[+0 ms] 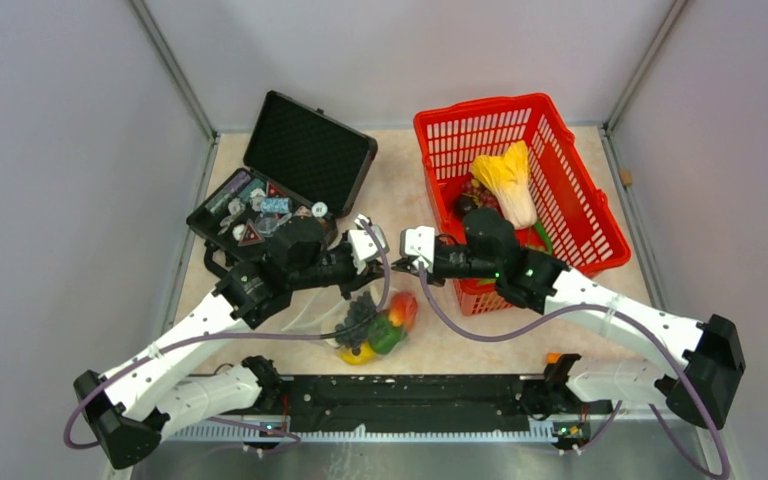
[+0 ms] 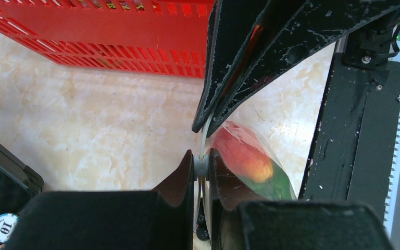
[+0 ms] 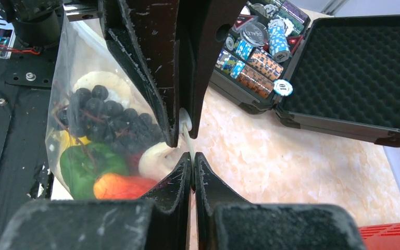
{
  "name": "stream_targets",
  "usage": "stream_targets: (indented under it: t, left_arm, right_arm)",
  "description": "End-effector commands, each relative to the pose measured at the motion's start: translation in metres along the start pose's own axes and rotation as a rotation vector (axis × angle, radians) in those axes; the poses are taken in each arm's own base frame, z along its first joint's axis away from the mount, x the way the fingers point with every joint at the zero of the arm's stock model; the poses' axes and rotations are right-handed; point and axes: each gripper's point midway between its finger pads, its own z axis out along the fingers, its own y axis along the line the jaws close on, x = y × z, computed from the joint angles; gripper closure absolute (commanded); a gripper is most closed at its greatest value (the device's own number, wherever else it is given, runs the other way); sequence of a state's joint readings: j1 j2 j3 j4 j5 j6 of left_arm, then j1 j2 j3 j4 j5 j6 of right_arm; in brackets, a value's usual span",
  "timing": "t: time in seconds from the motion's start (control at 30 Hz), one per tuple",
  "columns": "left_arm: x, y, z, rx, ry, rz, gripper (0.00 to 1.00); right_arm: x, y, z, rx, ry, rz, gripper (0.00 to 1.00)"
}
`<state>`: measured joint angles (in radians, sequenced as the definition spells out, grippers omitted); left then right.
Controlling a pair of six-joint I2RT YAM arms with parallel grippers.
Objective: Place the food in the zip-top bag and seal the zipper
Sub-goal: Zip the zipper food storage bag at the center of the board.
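Observation:
The clear zip-top bag (image 1: pixel 373 328) hangs between my two grippers over the table's front middle. It holds dark grapes (image 3: pixel 104 120), a green pepper (image 3: pixel 83 164), a red-orange fruit (image 3: pixel 122 186), a white mushroom (image 3: pixel 155 159) and a bit of yellow lemon (image 3: pixel 65 140). My left gripper (image 2: pixel 201 162) is shut on the zipper (image 2: pixel 203 139) at the bag's mouth. My right gripper (image 3: pixel 193 158) is shut on the same strip (image 3: pixel 187 137), tip to tip with the left one. In the top view they meet, left gripper (image 1: pixel 376 245) and right gripper (image 1: pixel 412 248). A pale yellow cabbage (image 1: pixel 509 182) lies in the red basket.
The red mesh basket (image 1: pixel 560 150) stands at the back right, close behind the right arm. An open black case (image 1: pixel 305 150) with poker chips (image 3: pixel 260 57) stands at the back left. A black rail (image 1: pixel 410 395) runs along the near edge, just below the bag.

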<state>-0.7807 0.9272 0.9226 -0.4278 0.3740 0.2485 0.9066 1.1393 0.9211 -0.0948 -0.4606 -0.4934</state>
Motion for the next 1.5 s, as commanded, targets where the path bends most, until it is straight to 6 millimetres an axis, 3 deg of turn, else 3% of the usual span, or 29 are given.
stream_targets:
  t: [0.0, 0.77, 1.0, 1.03, 1.1, 1.17, 1.47]
  left_arm:
    - [-0.015, 0.007, -0.013, -0.046, -0.024, 0.049, 1.0]
    - [0.01, 0.011, -0.038, -0.132, 0.055, 0.033, 1.0]
    - [-0.012, 0.005, -0.033, -0.08, -0.021, 0.043, 1.0]
    - [-0.017, 0.003, -0.031, -0.063, -0.034, 0.048, 1.0]
    - [-0.023, 0.001, -0.028, -0.038, -0.047, 0.058, 1.0]
    - [-0.025, 0.001, -0.023, -0.017, -0.037, 0.064, 1.0]
    - [-0.04, -0.003, -0.012, 0.04, -0.063, 0.075, 1.0]
  right_arm:
    - [-0.019, -0.017, -0.013, 0.078, -0.05, -0.036, 1.0]
    - [-0.004, -0.022, -0.02, 0.126, -0.028, -0.001, 1.0]
    - [-0.011, -0.018, -0.018, 0.104, -0.066, 0.001, 1.0]
    - [-0.013, -0.016, -0.019, 0.092, -0.076, 0.001, 0.97]
    - [-0.024, -0.017, -0.02, 0.095, -0.114, -0.002, 0.72]
    - [-0.03, -0.017, -0.023, 0.086, -0.125, -0.008, 0.59]
    - [-0.025, -0.004, -0.015, -0.039, -0.069, -0.058, 0.56]
